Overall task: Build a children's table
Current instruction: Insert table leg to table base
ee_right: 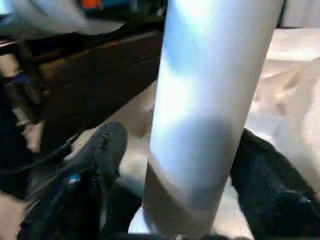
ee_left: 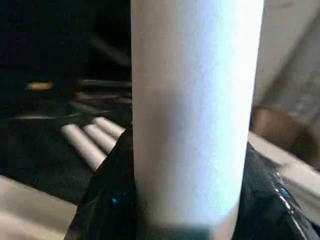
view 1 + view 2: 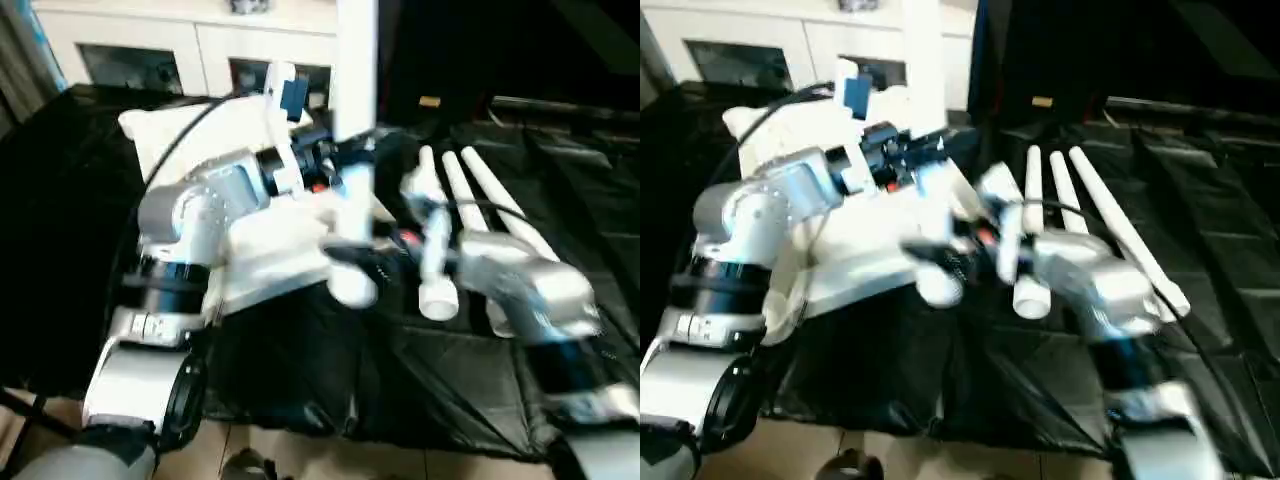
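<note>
Where both arms meet, upright leg [image 3: 355, 150] clamped in left pincer [image 2: 185, 220], seemingly loose between right pincer's [image 1: 175, 200] parted fingers.

Silver forearms [image 3: 205, 215] — black joint bands, a thin black cable, glossy black fingers [image 2: 107, 200].

Tabletop [image 3: 270, 250] as landmark — one leg [image 3: 352, 150] stands upright at its right edge, three legs [image 3: 470, 200] lie side by side to its right, cabinet [image 3: 190, 50] behind it.
</note>
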Available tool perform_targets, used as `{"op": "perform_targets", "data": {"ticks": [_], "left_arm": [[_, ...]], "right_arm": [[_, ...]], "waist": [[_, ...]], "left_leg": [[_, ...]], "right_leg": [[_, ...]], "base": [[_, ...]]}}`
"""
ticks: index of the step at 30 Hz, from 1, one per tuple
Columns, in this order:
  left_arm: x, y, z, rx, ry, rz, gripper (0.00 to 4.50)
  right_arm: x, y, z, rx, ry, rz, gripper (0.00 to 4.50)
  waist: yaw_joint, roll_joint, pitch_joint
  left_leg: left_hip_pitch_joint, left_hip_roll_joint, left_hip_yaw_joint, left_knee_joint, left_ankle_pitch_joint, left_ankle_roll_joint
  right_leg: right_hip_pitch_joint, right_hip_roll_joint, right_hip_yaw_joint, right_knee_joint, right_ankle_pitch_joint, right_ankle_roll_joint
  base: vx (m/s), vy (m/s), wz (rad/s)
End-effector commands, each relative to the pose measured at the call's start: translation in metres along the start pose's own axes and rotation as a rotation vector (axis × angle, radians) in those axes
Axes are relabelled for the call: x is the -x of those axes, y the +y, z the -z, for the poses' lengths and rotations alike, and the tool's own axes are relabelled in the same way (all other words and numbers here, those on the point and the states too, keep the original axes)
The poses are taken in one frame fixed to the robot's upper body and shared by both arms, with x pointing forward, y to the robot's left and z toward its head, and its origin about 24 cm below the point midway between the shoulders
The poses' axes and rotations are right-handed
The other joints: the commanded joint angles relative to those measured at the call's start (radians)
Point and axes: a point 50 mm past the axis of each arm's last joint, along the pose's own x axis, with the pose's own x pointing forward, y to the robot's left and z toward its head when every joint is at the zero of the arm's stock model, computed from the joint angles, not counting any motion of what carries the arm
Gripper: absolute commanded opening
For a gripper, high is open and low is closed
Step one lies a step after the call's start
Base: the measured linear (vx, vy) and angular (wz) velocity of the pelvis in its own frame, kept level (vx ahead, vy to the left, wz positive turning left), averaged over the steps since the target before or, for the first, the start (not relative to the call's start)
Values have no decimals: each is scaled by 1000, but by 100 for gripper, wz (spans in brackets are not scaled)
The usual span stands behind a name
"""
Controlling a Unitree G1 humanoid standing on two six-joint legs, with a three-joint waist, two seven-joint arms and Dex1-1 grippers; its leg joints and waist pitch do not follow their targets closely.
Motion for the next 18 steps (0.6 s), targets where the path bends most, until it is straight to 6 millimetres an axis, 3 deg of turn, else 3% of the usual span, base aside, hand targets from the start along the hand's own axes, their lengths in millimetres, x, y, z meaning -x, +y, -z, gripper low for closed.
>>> {"op": "perform_targets", "data": {"ticks": [1, 3, 6, 18], "left_arm": [[-3, -3, -8, -43, -19, -23, 182], [-5, -4, -8, -61, -14, -42, 182], [-7, -5, -7, -71, -12, -55, 182], [-9, -7, -9, -56, -21, -76, 182]], "right_arm": [[-3, -6, 1, 25, 14, 87, 351], [-9, -6, 4, 38, 29, 125, 351], [-17, -7, 9, 20, 46, 167, 316], [-24, -4, 10, -16, 28, 173, 224]], "waist": [[-6, 6, -86], [-4, 8, -88], [-6, 8, -87], [-7, 9, -84]], "left_leg": [[35, 43, -30, -76, -175, -61], [36, 42, -28, -74, -160, -61], [34, 41, -28, -75, -161, -58], [36, 42, -29, -80, -193, -67]], "right_leg": [[43, -83, 41, -69, -134, -197], [43, -81, 42, -65, -90, -202], [46, -81, 42, -64, -68, -205], [44, -83, 43, -70, -110, -186]], "base": [[0, 0, 0], [0, 0, 0], [0, 0, 0], [0, 0, 0]]}}
